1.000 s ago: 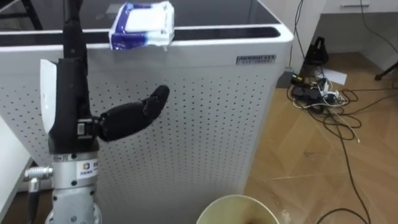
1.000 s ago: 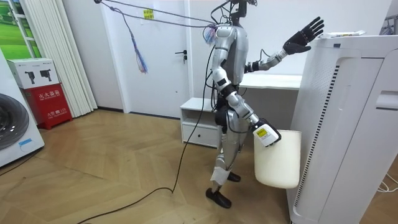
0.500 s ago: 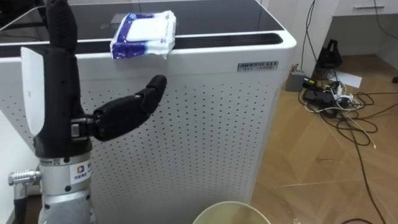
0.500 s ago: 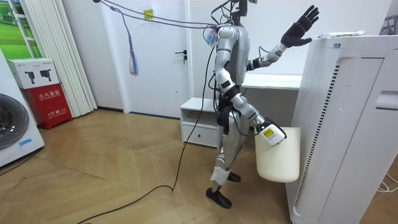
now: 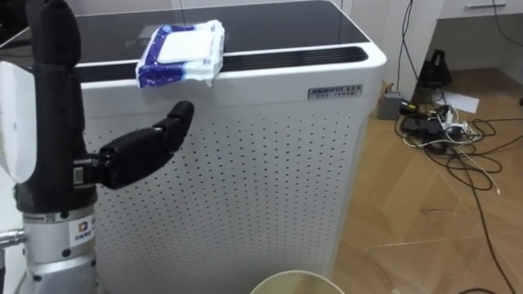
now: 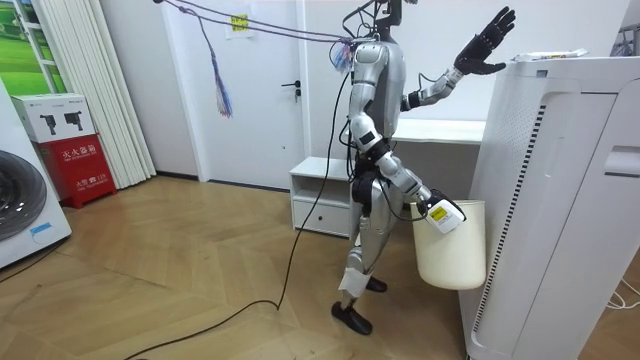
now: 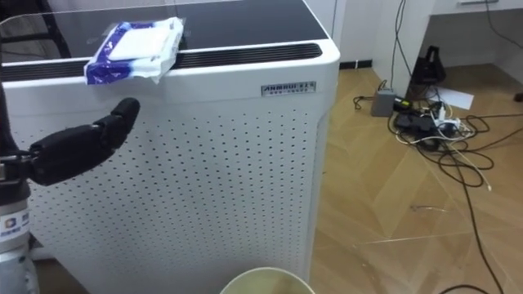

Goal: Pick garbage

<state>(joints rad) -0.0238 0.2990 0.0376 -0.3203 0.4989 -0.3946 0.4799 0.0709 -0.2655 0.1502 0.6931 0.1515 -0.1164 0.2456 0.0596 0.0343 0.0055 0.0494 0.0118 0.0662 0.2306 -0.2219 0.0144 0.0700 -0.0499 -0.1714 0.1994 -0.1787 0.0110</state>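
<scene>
A blue and white soft packet (image 5: 178,53) lies on the top front edge of a tall white perforated appliance (image 5: 270,163). My left hand (image 5: 57,139) is raised before the appliance's front, left of and just below the packet, open with straight fingers and the thumb pointing toward the packet, not touching it. In the room view that hand (image 6: 485,45) is lifted beside the appliance's top. My right hand (image 6: 438,212) hangs at hip height and holds a cream bin (image 6: 450,250) by its rim. The bin's rim (image 5: 298,282) shows at the bottom, close against the appliance.
I stand close to the appliance's side. A tangle of cables and a power strip (image 5: 433,122) lies on the wood floor to the right. Behind me are a white desk and a low cabinet (image 6: 320,195); a washing machine (image 6: 20,210) is at the room view's left.
My left hand has risen a little toward the appliance's top. The bin has swung closer to the appliance. The eye view has shifted, so the packet sits lower and further left.
</scene>
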